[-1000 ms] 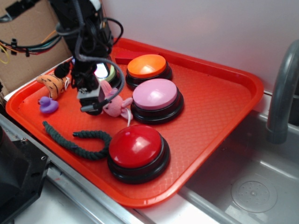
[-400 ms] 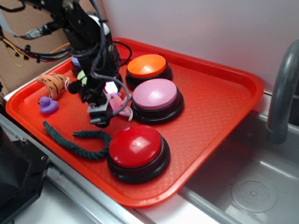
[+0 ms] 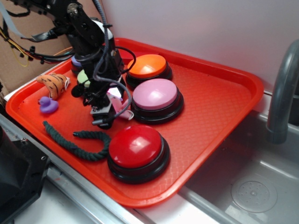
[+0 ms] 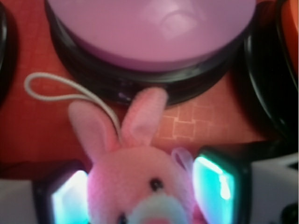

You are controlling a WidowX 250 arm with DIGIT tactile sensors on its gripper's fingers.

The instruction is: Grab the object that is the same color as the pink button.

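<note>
Straddling the pink plush bunny (image 4: pixel 140 186), the gripper (image 3: pixel 105 112) has dropped lower than a second ago, when it hung just left of the toy; its fingers (image 4: pixel 219 179) now stand apart on either side of the bunny's head, not visibly pressing it. The bunny lies on the red tray (image 3: pixel 210 93) just left of the pink button (image 3: pixel 155 94), ears pointing at the button's black base, its white string (image 4: pixel 65 88) looped beside that base. From the exterior camera the arm hides most of the toy. Behind the pink button sits the orange button (image 3: pixel 146 66), in front of it the red button (image 3: pixel 135 146); none of them has moved
</note>
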